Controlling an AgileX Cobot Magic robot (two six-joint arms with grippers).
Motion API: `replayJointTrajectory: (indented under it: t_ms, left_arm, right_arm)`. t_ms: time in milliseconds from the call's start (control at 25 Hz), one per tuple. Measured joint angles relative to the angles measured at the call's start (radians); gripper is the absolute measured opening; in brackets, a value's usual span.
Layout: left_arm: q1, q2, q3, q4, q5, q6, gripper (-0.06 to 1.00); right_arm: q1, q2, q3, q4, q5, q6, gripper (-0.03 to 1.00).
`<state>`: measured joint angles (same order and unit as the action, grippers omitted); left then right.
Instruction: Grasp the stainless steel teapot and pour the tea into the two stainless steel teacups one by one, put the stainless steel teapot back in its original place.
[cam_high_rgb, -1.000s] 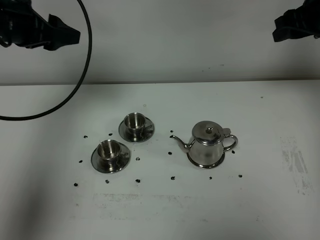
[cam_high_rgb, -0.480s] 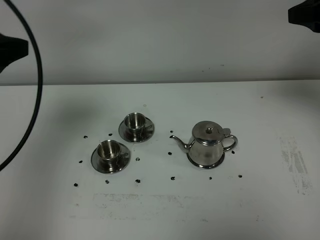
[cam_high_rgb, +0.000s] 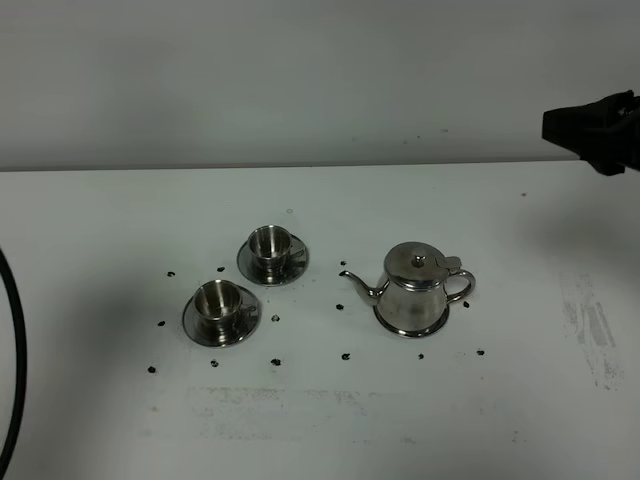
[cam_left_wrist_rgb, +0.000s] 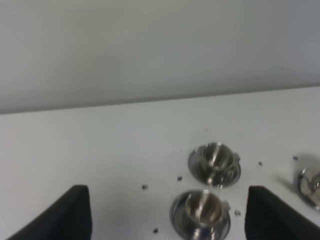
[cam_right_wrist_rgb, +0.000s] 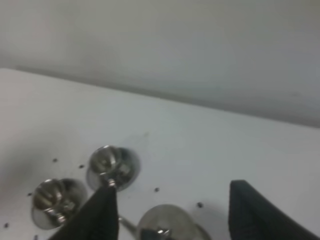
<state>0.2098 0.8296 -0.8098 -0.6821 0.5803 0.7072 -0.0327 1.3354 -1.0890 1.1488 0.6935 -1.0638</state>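
the whole task looks ahead of you: the shiny squat steel teapot sits ungrasped right of centre, two small steel cups left of it; left end effector and right end effector both spread apart, empty.

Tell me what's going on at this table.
Nothing is being handled yet. The shiny steel teapot sits upright on its round base, with two small steel teacups off its spout side. The black left gripper and right gripper both hang open above the white table, touching nothing.
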Motion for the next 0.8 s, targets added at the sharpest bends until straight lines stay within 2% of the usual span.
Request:
replayJointTrajectory:
  t_ms: [160,320,440,520,640,800]
  left_arm:
    - [0.004,-0.128,0.062,0.088,0.099,-0.118,0.62]
    - [0.004,-0.258,0.113,0.176,0.217,-0.27,0.62]
    - [0.004,-0.364,0.164,0.239,0.319,-0.364,0.62]
    - [0.004,-0.441,0.203,0.282,0.35,-0.415,0.62]
    - [-0.002,-0.574,0.255,0.318,0.38,-0.444,0.61]
    - [-0.052,-0.731,0.289,0.387,0.412,-0.457,0.59]
  right_arm:
    - [0.05,-0.004,0.073,0.139,-0.025,-0.153,0.49]
    - [0.134,-0.004,0.095,0.156,-0.061,-0.201,0.49]
    - [0.185,-0.005,0.098,0.121,-0.08,-0.191,0.49]
    - [0.208,-0.005,0.099,0.076,-0.085,-0.144,0.49]
    - [0.222,-0.005,0.099,-0.004,-0.085,-0.052,0.49]
    - [0.262,-0.005,0.099,-0.115,-0.073,0.053,0.49]
